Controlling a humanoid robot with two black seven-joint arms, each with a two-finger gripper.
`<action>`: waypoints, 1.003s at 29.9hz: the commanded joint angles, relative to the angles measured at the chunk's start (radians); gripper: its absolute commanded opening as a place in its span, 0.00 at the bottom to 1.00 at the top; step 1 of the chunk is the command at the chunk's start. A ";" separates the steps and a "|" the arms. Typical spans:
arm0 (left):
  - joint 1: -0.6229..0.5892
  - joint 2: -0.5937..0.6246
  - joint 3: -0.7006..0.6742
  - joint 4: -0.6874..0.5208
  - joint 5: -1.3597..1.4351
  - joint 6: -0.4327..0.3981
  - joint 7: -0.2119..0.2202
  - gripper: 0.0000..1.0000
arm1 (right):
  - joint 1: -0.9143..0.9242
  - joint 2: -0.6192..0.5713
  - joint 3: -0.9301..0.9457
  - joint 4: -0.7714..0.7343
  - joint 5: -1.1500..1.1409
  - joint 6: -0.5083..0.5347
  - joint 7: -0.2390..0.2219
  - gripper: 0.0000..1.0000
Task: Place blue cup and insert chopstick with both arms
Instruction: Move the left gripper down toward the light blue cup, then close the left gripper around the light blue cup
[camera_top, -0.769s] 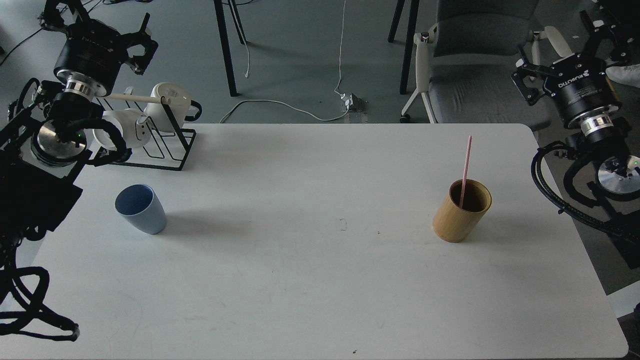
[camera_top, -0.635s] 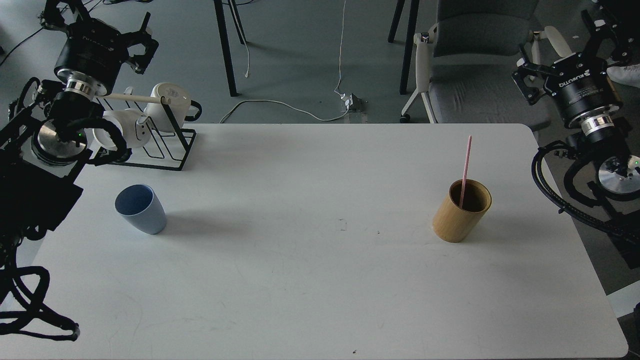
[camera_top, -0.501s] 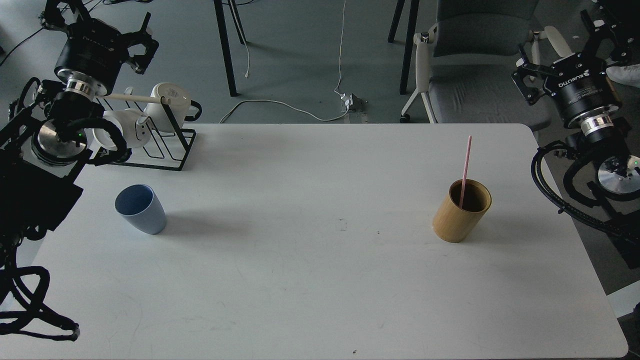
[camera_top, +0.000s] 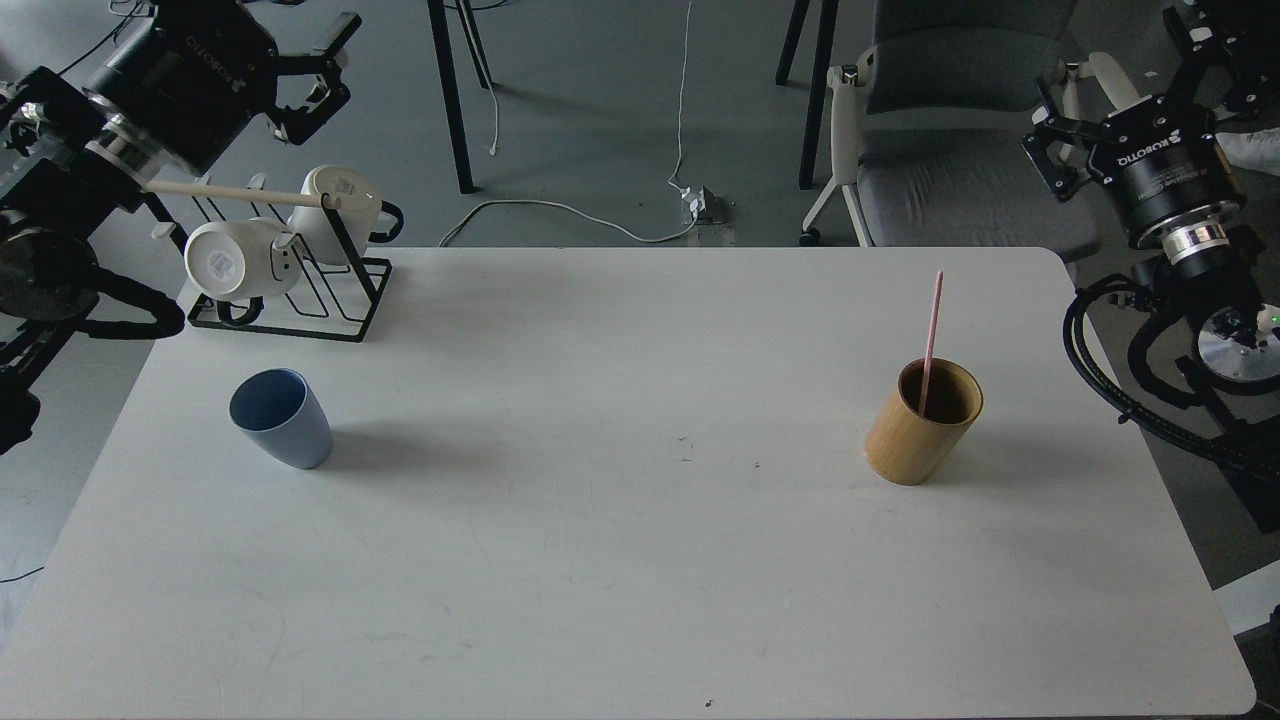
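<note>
Fingers of the left black claw gripper (camera_top: 318, 75) are sitting spread, released, holding nothing, up at the far-left corner beyond the table edge. Fingers of the right black claw gripper (camera_top: 1120, 85) are also looking parted and empty, at the far right off the table, though that one is partly cropped and dark.

Going near to far: the near half of the white rounded-corner table (camera_top: 640, 560) is showing only bare surface. At mid-depth the small light-blue tapered plastic cup (camera_top: 281, 418) is standing upright at the left, mouth up, darker blue inside, nothing in it. It is lying at about 6 o'clock from the left gripper, well apart and lower; the left arm is clearly the nearer one for it. At the right, at similar depth, the tan bamboo cylinder holder (camera_top: 923, 422) is standing with the long thin pale-pink chopstick (camera_top: 931, 335) in it, long axis near vertical, top leaning slightly toward 12 o'clock. It is lying at about 7 o'clock from the right gripper, so the right arm is nearer.

Farther back at the left, the black wire rack (camera_top: 300, 290) is carrying two white handled mugs (camera_top: 235, 262).

Judgement: neither pick is started; the cup grasp is likely coming first.
</note>
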 joint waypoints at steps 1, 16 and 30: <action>0.041 0.112 0.034 -0.126 0.298 -0.001 -0.002 0.91 | 0.001 0.001 0.000 0.001 -0.001 0.000 0.001 1.00; 0.279 0.291 0.044 -0.216 1.399 0.200 -0.039 0.83 | 0.004 0.000 0.006 0.003 -0.001 0.000 0.005 1.00; 0.266 0.157 0.196 0.148 1.640 0.376 -0.112 0.78 | 0.009 -0.002 0.000 -0.003 -0.004 0.000 0.008 1.00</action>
